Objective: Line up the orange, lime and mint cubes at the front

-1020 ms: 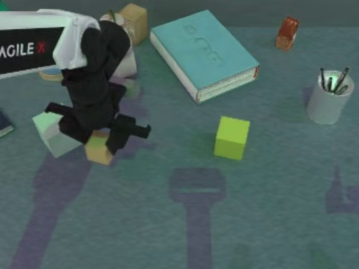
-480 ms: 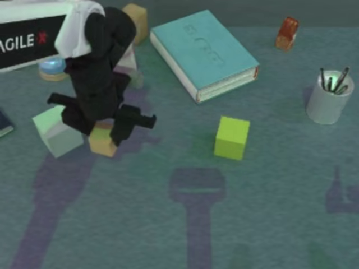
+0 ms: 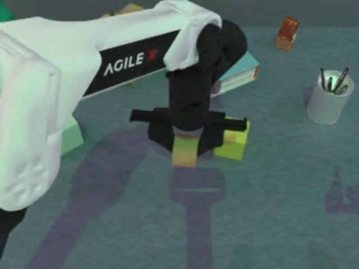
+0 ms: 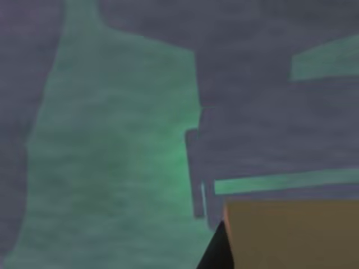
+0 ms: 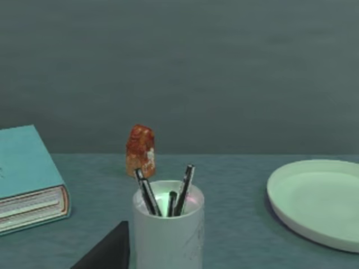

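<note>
while gripped by left tool [image 3: 188, 137], orange cube [image 3: 184, 151] beside lime cube [image 3: 233, 143]

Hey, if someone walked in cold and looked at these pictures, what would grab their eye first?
The big white left arm sweeping across the top view, its gripper shut on the orange cube at mid-table, just left of the lime cube. After that, the white pen cup at the right edge and the small red-orange object at the back right.
</note>
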You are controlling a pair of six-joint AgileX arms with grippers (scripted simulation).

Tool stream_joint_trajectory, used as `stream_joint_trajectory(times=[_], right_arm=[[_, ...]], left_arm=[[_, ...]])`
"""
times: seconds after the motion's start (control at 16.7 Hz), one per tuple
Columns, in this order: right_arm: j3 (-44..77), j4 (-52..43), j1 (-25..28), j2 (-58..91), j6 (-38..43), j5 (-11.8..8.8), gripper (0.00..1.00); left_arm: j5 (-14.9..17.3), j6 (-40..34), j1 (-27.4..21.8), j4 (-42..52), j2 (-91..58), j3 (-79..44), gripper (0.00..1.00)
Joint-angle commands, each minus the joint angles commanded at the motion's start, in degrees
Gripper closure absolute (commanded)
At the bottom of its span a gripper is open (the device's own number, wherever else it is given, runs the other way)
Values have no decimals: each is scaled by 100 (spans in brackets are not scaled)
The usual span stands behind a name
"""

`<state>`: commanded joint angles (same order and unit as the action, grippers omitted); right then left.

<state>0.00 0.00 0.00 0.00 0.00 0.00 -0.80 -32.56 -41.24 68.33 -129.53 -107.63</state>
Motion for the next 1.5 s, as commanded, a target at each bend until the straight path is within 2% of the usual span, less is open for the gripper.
stream_joint_trajectory(times=[0.24, 0.42, 0.78, 1.2, 1.5], right_arm=[[0, 0, 0, 0, 0, 0, 0], [0, 0, 0, 0, 0, 0, 0], [0, 0, 0, 0, 0, 0, 0], [0, 0, 0, 0, 0, 0, 0], [0, 0, 0, 0, 0, 0, 0]], left_arm=[[-37, -1581, -982, 486, -489, -985, 100], [-64, -2157, -1415, 665, -645, -1411, 100], [-63, -2217, -1457, 652, -636, -1435, 100], [-64, -2227, -1465, -601, -825, -380, 100], [-66, -2231, -1474, -756, -864, -234, 100]])
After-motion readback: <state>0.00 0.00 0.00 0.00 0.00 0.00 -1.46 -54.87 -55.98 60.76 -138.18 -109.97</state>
